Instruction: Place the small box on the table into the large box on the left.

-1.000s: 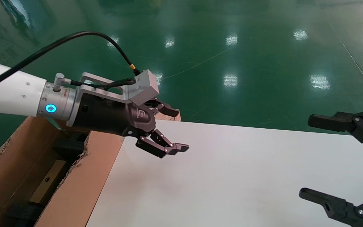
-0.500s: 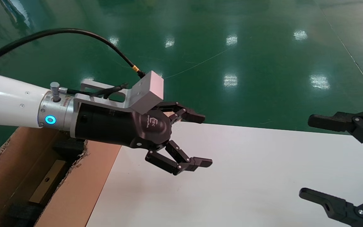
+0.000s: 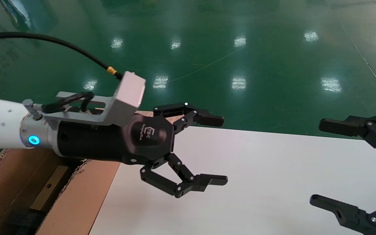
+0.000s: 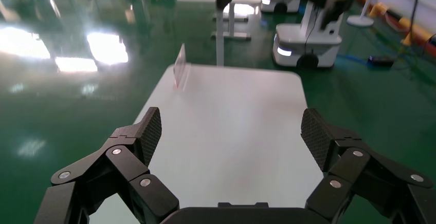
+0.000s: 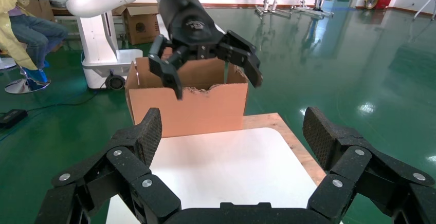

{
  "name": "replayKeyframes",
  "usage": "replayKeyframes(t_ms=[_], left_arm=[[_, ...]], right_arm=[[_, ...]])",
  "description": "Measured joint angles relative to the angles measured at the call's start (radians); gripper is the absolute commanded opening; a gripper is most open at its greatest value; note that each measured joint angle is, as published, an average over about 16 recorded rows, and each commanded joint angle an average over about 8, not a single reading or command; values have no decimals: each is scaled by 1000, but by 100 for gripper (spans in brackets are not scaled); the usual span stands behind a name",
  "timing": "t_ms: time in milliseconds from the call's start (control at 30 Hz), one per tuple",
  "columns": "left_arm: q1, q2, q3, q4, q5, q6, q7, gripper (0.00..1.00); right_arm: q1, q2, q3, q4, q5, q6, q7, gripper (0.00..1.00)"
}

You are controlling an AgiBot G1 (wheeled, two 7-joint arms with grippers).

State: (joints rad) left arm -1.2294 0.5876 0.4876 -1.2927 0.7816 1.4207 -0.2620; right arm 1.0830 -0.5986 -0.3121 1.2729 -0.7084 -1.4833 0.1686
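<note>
Head view: left gripper (image 3: 219, 150) held above the left part of the table (image 3: 256, 182), jaws spread wide with nothing between them, fingertips pointing right. White tabletop smooth and bare across its middle, far edge running against a glossy green floor (image 3: 240, 49) dotted with reflected ceiling lights. At the left edge, the large box (image 3: 77, 199), brown corrugated card with a ragged torn flap, standing touching the table's left side. Inside it, a flat tan piece with a round hole (image 3: 49, 191), likely the small box, lying down in the carton beside dark foam (image 3: 20, 222). At the far left corner of the table, a sliver of light wooden board (image 3: 148, 113) showing behind the gripper. Right gripper (image 3: 354, 169) at the right edge, jaws wide apart and holding nothing.

Left wrist view: 2 ribbed finger pads (image 4: 150, 131) set wide apart over the white tabletop (image 4: 231, 131) with its rounded corners. Near the tabletop's far left edge, a small upright clear stand (image 4: 180, 70). Beyond, green floor with bright glare and a white wheeled robot base (image 4: 306, 44).

Right wrist view: right gripper's pads (image 5: 149, 134) wide apart, white tabletop (image 5: 221, 167) between them and wooden board (image 5: 288, 136) along its edge. Farther off, the left gripper (image 5: 213, 75) open in front of the large box (image 5: 187, 106). Behind that, a white robot body (image 5: 100, 34) and a seated person (image 5: 23, 29) at the left.
</note>
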Motion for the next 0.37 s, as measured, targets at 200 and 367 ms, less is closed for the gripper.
replayKeyframes(t_ms=[200,367], left_arm=[[92,14,-123,5,-30,44,44,100],[137,21,-185,8,-45,66,65,100]], right_arm=[[0,0,0,0,0,0,0,100],[0,0,0,0,0,0,0,100]])
